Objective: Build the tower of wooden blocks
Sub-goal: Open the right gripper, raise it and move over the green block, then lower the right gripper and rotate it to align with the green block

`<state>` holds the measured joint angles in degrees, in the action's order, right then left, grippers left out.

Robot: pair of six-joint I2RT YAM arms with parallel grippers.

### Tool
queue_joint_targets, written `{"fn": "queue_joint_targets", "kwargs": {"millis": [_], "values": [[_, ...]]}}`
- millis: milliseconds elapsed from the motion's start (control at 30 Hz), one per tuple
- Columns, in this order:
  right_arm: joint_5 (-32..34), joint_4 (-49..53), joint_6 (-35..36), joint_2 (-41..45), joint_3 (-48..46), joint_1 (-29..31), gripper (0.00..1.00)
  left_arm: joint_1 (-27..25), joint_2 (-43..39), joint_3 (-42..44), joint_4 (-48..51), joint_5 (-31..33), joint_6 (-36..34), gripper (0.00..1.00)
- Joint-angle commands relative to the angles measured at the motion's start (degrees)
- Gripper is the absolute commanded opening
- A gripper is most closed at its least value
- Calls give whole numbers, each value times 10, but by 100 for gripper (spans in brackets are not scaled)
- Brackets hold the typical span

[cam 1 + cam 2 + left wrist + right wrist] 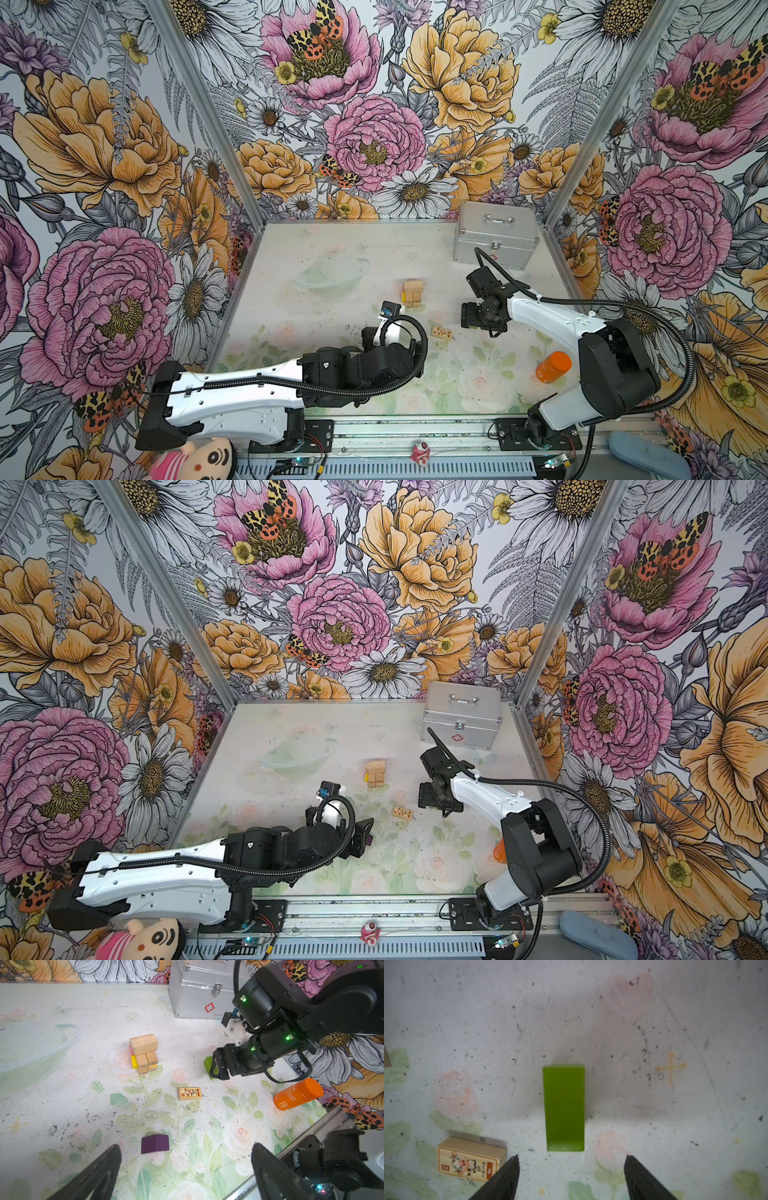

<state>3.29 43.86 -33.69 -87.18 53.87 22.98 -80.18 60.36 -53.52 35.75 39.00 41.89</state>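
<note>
Collapse is the biggest danger: the tower [143, 1053] stands on the table [62, 1088] between the two arms, capped by a broad tan plank [143, 1043] over narrower layers with yellow and pink edges showing at one side, so an off-centre placement or a brushing arm could tip it. Next, the right gripper [571, 1159], spread and empty, hangs with the green block [563, 1107] lying flat just ahead of its jaws, and a skewed close could spin it away. Least, the left gripper [186, 1146], likewise wide and empty, hovers near the purple block [154, 1144], whose sloped faces may slip from a pinch.
</note>
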Motion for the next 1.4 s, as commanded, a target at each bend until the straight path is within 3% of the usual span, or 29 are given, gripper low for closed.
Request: {"fn": "queue_joint_targets", "kwargs": {"millis": [0, 400, 700, 1067, 1367], "values": [[-1, -10, 6, -5, 21, -2, 81, 15, -20, 12, -12, -19, -4, 99], [9, -13, 2, -6, 17, -5, 81, 27, -44, 40, -21, -26, -11, 99], [-33, -57, -3, -41, 14, -4, 81, 37, -60, 59, -29, -33, -11, 99], [-137, -117, -28, -68, 32, 27, 81, 37, -99, 88, -27, -31, -2, 99], [-133, -128, -11, -105, 75, 40, 80, 56, -111, 98, -27, -36, 8, 99]]}}
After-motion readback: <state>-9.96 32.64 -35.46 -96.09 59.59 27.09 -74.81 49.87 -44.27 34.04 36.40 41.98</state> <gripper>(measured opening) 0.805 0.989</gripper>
